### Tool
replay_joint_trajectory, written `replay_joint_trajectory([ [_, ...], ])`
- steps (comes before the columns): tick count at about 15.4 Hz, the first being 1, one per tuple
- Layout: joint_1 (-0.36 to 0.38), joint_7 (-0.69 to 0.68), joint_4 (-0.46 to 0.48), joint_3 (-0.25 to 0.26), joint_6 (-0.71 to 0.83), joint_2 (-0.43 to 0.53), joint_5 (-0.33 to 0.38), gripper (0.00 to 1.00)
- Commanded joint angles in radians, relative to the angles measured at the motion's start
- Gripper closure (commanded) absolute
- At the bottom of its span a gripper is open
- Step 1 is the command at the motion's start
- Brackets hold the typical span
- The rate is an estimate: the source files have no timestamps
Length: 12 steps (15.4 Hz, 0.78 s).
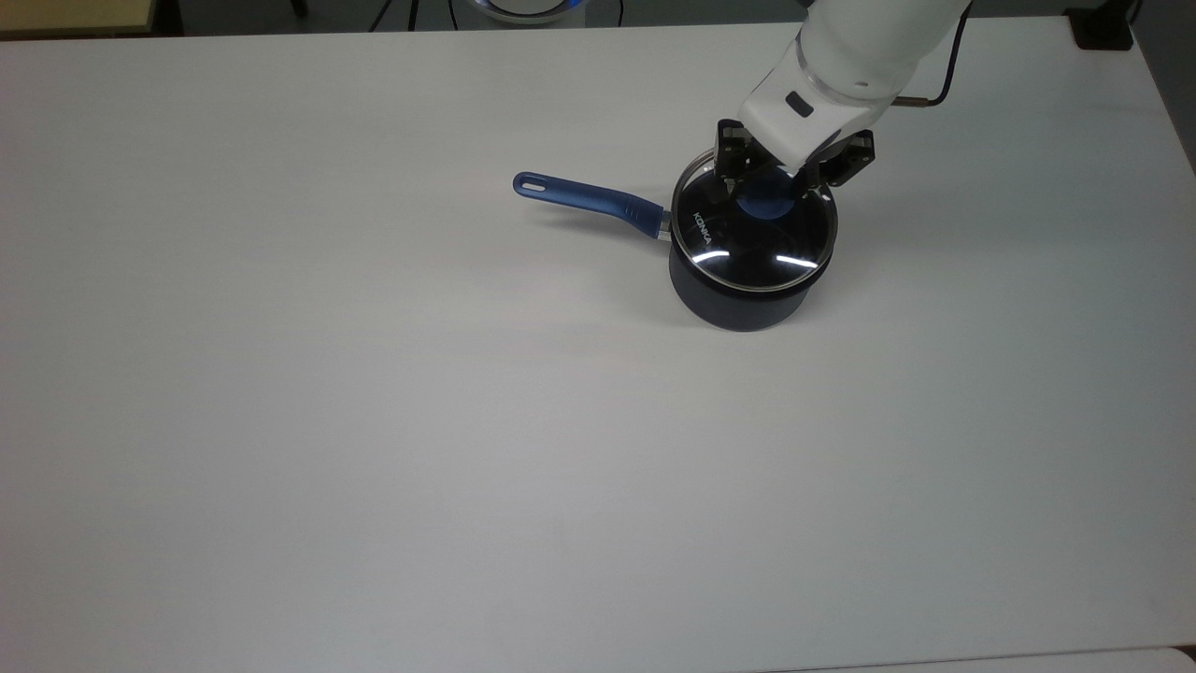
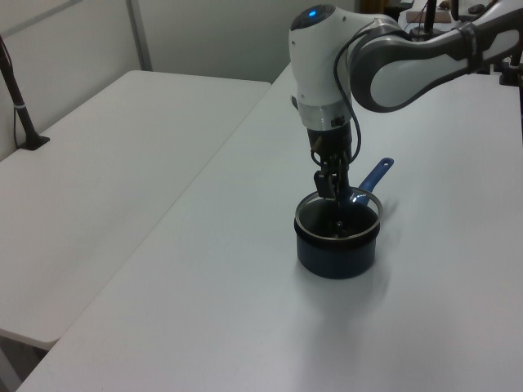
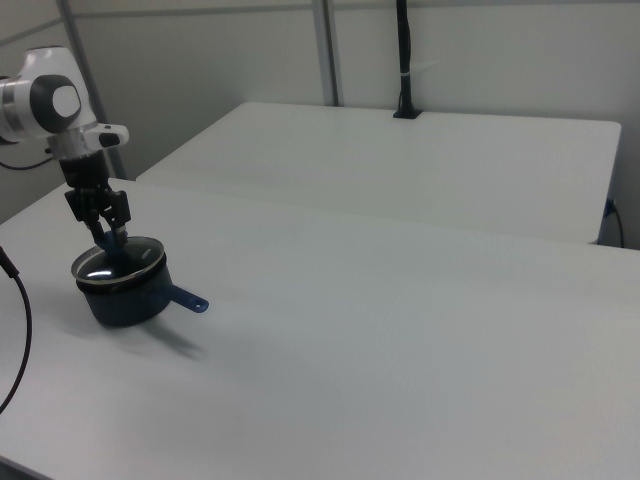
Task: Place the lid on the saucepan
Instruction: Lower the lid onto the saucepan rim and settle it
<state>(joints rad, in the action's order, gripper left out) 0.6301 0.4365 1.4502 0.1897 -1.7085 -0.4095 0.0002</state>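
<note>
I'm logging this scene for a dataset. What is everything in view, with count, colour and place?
saucepan: one, dark navy with a long blue handle, on the near white table, handle pointing to the top view's left.
lid: one, clear glass with metal rim and blue knob, held just above the saucepan.
tables: two, white, side by side in the left view.
black post: one, at the far table's back edge in the right view.
arm: one, white and grey, over the saucepan.
gripper: one, black, at the lid's knob.
</note>
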Motion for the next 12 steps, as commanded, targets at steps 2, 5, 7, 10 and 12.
replay_joint_trajectory([
  [2, 0.014, 0.024, 0.032, 0.013, 0.010, 0.014, -0.034, 0.54],
  [5, 0.016, 0.025, 0.039, 0.013, 0.009, 0.011, -0.034, 0.54],
  [7, 0.016, 0.027, 0.041, 0.013, 0.009, 0.011, -0.034, 0.54],
  [10, 0.013, 0.059, 0.041, 0.013, 0.004, 0.006, -0.034, 0.53],
  [12, 0.013, 0.060, 0.039, 0.013, 0.004, -0.003, -0.034, 0.52],
])
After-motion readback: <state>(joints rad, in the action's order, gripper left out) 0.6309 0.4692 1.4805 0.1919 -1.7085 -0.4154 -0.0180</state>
